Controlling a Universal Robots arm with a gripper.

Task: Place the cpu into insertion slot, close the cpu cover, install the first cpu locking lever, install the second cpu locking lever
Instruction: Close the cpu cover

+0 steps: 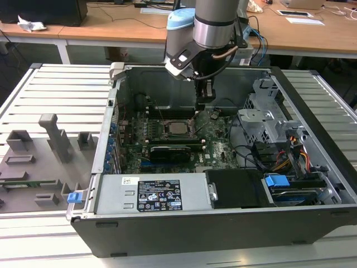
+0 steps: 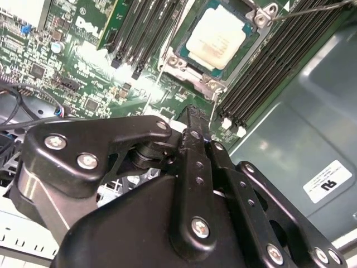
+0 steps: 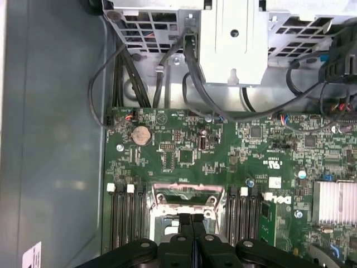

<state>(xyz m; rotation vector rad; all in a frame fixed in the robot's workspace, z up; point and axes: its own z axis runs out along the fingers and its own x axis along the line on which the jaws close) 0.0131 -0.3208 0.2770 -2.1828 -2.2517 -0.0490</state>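
Empty gripper beside the loaded insertion slot
Your fingers press together, holding nothing. The cpu lies in the slot, and a sideways slip there could scrape the board.

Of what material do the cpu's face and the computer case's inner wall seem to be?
The cpu: metal, pale silvery-beige, matte with a soft gleam. The case wall: probably sheet metal, smooth grey, with a pressed ridge and dull reflections.
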